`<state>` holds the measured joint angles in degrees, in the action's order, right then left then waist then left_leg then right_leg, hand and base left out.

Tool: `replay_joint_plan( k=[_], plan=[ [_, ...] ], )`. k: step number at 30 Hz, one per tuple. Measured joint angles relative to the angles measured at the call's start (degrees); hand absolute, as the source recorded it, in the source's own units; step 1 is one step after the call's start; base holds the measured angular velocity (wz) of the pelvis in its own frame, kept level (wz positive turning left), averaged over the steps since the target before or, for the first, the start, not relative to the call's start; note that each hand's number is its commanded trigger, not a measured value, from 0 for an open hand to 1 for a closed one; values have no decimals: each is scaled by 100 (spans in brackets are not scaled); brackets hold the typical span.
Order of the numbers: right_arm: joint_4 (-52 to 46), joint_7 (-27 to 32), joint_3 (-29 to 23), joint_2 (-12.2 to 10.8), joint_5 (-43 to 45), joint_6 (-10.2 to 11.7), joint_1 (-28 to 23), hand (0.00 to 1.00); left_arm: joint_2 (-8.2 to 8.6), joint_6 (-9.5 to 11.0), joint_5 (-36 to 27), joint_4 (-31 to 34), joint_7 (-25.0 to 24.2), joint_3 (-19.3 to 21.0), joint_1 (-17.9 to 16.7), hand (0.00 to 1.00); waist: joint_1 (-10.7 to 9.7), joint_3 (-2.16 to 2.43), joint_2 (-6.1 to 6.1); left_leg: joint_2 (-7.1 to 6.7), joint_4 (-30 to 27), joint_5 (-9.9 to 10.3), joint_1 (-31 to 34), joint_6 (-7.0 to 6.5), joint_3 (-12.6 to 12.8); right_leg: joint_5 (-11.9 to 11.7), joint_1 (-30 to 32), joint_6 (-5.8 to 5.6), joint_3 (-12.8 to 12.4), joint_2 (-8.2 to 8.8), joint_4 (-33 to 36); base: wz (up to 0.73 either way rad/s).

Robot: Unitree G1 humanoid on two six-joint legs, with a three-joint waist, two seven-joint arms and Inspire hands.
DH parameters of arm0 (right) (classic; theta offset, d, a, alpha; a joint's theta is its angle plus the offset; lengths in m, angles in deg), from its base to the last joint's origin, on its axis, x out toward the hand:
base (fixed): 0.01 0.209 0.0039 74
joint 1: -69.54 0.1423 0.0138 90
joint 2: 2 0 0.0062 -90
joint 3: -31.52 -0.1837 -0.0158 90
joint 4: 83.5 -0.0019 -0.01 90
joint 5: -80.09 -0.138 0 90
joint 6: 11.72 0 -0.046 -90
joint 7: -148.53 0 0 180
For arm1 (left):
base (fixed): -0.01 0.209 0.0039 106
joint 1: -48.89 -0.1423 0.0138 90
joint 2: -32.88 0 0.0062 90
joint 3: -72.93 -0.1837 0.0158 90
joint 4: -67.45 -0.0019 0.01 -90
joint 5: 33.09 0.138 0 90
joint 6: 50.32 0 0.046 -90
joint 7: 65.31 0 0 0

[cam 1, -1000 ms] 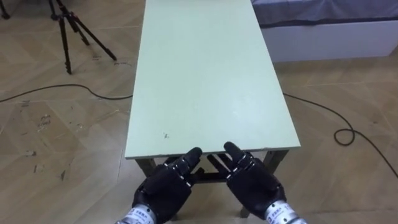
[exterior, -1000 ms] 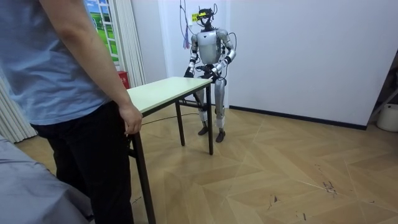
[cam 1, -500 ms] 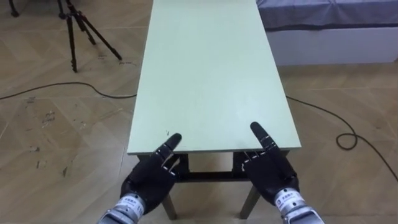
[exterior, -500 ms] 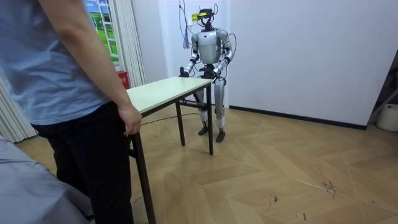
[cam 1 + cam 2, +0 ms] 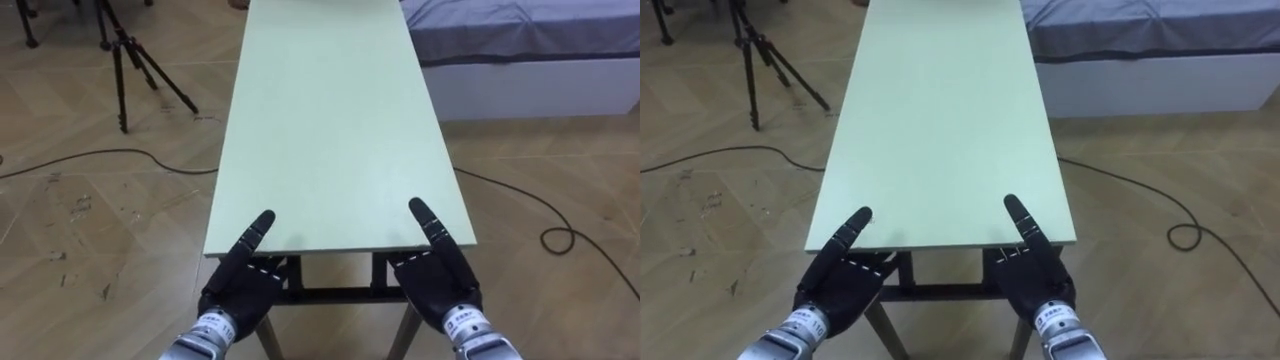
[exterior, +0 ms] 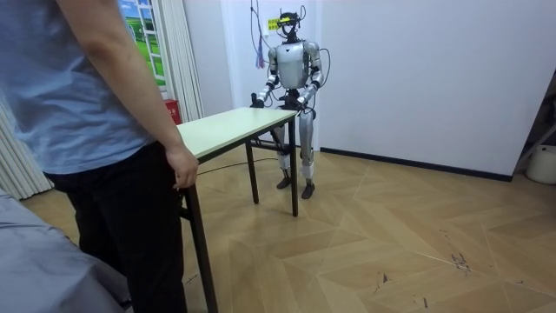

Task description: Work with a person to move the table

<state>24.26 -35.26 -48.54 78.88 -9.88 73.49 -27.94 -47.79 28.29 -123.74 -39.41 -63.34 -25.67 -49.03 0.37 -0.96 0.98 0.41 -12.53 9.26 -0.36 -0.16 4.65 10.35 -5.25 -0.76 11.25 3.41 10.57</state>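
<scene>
A long table [image 5: 330,120] with a pale green top and dark legs runs away from me. My left hand [image 5: 238,285] is at the near end's left corner, its thumb lying on the top. My right hand [image 5: 437,280] is at the right corner in the same way. In the room view I stand upright at one end of the table [image 6: 230,126]. A person [image 6: 95,130] in a blue shirt stands at the other end, one hand [image 6: 182,167] hanging beside the table's corner.
A black tripod [image 5: 125,60] stands on the wood floor to the left of the table. A bed [image 5: 520,50] stands crosswise to the right of its far end. Dark cables [image 5: 100,160] cross the floor on both sides. A white wall is behind me.
My hands have moved apart from the middle of the near edge out to its two corners. The person has not moved.
</scene>
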Motion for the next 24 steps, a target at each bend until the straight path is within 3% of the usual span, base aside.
replay_joint_plan(
  k=[6, 7, 8, 9, 10, 16, 19, 21, 24],
  plan=[
    [1, 9, -24, -70, 21, -28, -1, 0, 133, -81, -51, 3, 128, 209, 13, 0, -9, 11, -31, -2, -11, 0, -2, -1, 24, 0, 8, 0, -31, 1, -13, -2],
    [1, 9, -27, -77, 22, -30, -1, 0, 139, -82, -51, 3, 131, 219, 14, 11, -9, 11, -31, -2, -11, 0, -2, -1, 24, 0, 8, 0, -32, 1, -14, 0],
    [1, 9, -37, -85, 30, -36, 0, 0, 157, -82, -50, 3, 134, 236, 15, 56, -11, 10, -33, -2, -11, 0, -1, 0, 24, 0, 9, 0, -30, 1, -14, 0],
    [1, 9, -56, -87, 34, -49, 0, 85, 167, -83, -50, 3, 141, 238, 22, 95, -9, 10, -33, -2, -12, 0, 2, -1, 23, 0, 9, 0, -28, 1, -15, 0],
    [1, 9, -63, -88, 34, -57, 0, 100, 169, -83, -47, 4, 149, 238, 26, 100, -10, 9, -33, -2, -14, 0, 4, 0, 22, 1, 11, 0, -28, 1, -15, 0],
    [-3, 8, -111, -139, 156, -66, 0, 100, 206, -81, 448, 0, 161, 238, 45, 100, 2, 2, -43, 1, -6, 0, 13, 0, 32, -5, 0, 5, -48, -11, -69, 0],
    [71, 148, -103, -172, 254, 28, 1, 100, 220, -39, 711, 1, 40, 167, 48, 100, 22, -11, -64, 4, -7, 0, 60, 0, 30, -5, 31, 5, -26, -11, -77, 3],
    [278, 179, -107, -204, 276, 134, 43, 100, 289, -33, 948, -2, -72, 153, 47, 100, 149, -17, -70, 2, -9, 0, 102, 0, 26, -5, 33, 5, -15, -7, -75, 3],
    [398, 200, -36, -213, 284, 143, 93, 100, 334, 39, 1282, -109, -62, 146, 47, 100, 157, -34, -91, 5, -5, 0, 113, 1, 25, -5, 38, 5, 5, -6, -79, 2]
  ],
)
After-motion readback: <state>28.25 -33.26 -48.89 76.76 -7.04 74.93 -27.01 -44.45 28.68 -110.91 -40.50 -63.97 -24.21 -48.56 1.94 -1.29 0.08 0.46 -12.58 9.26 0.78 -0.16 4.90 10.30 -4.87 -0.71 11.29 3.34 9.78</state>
